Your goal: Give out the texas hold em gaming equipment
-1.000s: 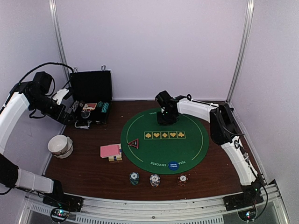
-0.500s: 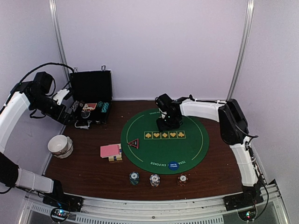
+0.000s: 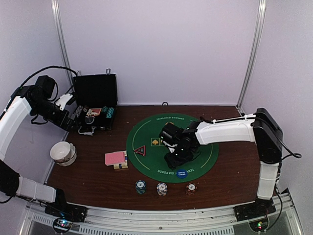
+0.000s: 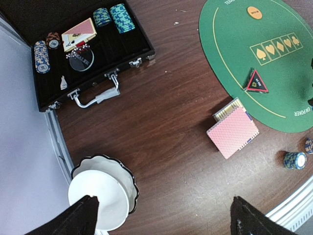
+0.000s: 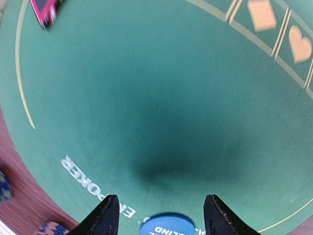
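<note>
Right fingers (image 5: 105, 218) near 1 blue disc (image 5: 167, 224)

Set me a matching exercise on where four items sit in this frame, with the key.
Items:
1. blue disc
2. deck
3. bowl
4. triangle

Places:
a. off the mat, right beside it
b. on the mat's near edge
c. on the mat's left edge
d. well away from the mat, farthest left

Pairs: 1-b, 2-a, 3-d, 4-c
</note>
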